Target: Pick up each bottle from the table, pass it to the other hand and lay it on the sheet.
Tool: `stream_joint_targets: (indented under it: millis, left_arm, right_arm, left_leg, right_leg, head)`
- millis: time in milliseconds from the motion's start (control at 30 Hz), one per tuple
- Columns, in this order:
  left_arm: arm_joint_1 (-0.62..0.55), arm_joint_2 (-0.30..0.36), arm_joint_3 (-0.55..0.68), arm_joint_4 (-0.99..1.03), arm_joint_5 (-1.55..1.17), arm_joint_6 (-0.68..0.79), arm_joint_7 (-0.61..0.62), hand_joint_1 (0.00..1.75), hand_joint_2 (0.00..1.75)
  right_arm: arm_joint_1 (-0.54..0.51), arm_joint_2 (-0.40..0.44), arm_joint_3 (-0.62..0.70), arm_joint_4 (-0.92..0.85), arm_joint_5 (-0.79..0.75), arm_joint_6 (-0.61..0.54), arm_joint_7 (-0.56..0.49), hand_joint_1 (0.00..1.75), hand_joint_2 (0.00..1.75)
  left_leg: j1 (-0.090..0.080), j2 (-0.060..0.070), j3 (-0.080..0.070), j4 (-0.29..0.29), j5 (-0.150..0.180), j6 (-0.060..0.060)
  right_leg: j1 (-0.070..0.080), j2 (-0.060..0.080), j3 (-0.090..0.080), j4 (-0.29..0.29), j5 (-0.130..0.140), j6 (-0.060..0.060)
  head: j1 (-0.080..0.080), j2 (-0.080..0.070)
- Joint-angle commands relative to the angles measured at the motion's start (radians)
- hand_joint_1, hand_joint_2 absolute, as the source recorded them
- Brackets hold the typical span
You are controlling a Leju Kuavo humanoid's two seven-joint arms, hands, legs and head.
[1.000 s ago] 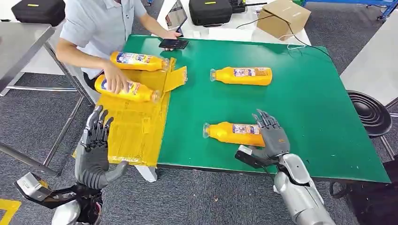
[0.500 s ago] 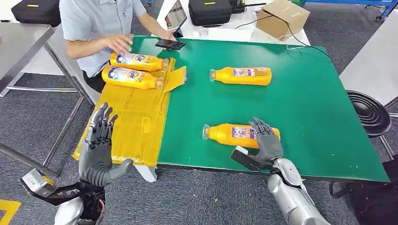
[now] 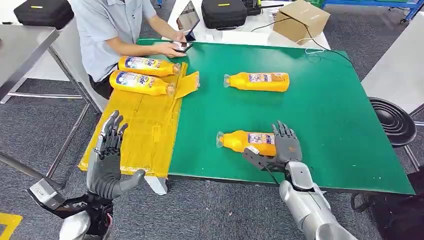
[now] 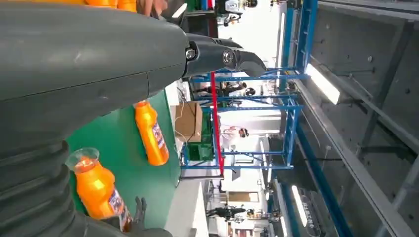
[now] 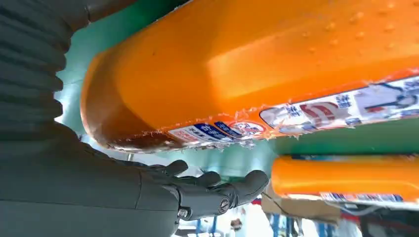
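Near orange plastic bottle [image 3: 247, 142], lying flat: right hand [image 3: 285, 147] cups its base, fingers spread, not clamped. Left hand [image 3: 107, 160], fingers apart, waits beside yellow sheet [image 3: 145, 135] for the handover.

The green surface [image 3: 320, 110] in front of me carries a yellow sheet [image 3: 145, 125] draped over its left end. Two bottles [image 3: 142, 82] lie side by side on the sheet's far part. Right of the sheet, a far bottle [image 3: 257, 81] and a near bottle [image 3: 245, 142] lie directly on the green.
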Motion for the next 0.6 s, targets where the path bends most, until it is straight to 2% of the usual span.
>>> stream_joint_targets:
  millis: [33,67,100,467,533,567,600]
  left_arm:
    - [-0.031,-0.006,0.011,0.049,-0.003,-0.008,0.006,0.0,1.75]
    - [-0.033,-0.009,0.014,0.053,0.007,-0.011,0.01,0.0,1.75]
    - [-0.035,-0.011,0.014,0.063,0.071,-0.051,0.032,0.0,1.75]
    - [-0.059,-0.009,0.007,0.099,0.072,-0.053,0.025,0.0,1.75]
    - [-0.058,-0.008,0.006,0.101,0.072,-0.05,0.02,0.0,1.75]
    - [-0.058,-0.008,0.006,0.101,0.072,-0.05,0.02,0.0,1.75]
    - [-0.057,-0.009,0.009,0.101,0.067,-0.041,0.017,0.0,1.75]
  right_arm:
    - [-0.028,-0.009,0.004,0.133,-0.007,0.059,-0.001,0.87,1.75]
    - [-0.027,-0.011,0.001,0.137,-0.009,0.063,-0.008,1.52,1.75]
    - [-0.029,-0.009,-0.013,0.148,-0.022,0.084,-0.019,1.75,1.75]
    - [-0.031,-0.008,-0.098,0.225,-0.115,0.158,-0.112,1.75,1.75]
    - [-0.02,0.0,-0.13,0.209,-0.166,0.161,-0.182,1.75,1.75]
    - [-0.02,0.0,-0.13,0.209,-0.166,0.161,-0.182,1.75,1.75]
    - [-0.01,0.011,-0.157,0.186,-0.213,0.161,-0.241,1.75,1.75]
  left_leg:
    - [0.001,-0.001,0.001,-0.001,0.001,-0.001]
    - [0.001,-0.001,0.001,-0.001,0.001,-0.001]
    - [0.001,-0.001,0.002,-0.001,0.001,-0.001]
    - [0.001,-0.002,0.006,-0.002,0.001,-0.001]
    - [0.001,-0.003,0.006,-0.002,0.001,-0.001]
    - [0.001,-0.003,0.007,-0.001,0.001,-0.001]
    - [0.001,-0.003,0.007,-0.002,0.002,-0.001]
  right_leg:
    - [0.001,-0.003,0.003,-0.001,0.001,-0.002]
    - [0.001,-0.002,0.002,-0.001,0.001,-0.002]
    - [0.001,-0.002,0.002,-0.001,0.0,-0.001]
    - [0.001,-0.003,0.007,-0.002,0.001,-0.002]
    - [0.001,-0.004,0.007,-0.003,0.001,-0.002]
    - [0.001,-0.004,0.007,-0.002,0.0,-0.002]
    - [0.002,-0.004,0.007,-0.003,0.001,-0.002]
  head:
    - [0.0,0.0]
    - [0.0,0.0]
    - [0.0,0.0]
    - [0.0,0.0]
    - [0.0,0.0]
    - [0.0,0.0]
    - [0.0,0.0]
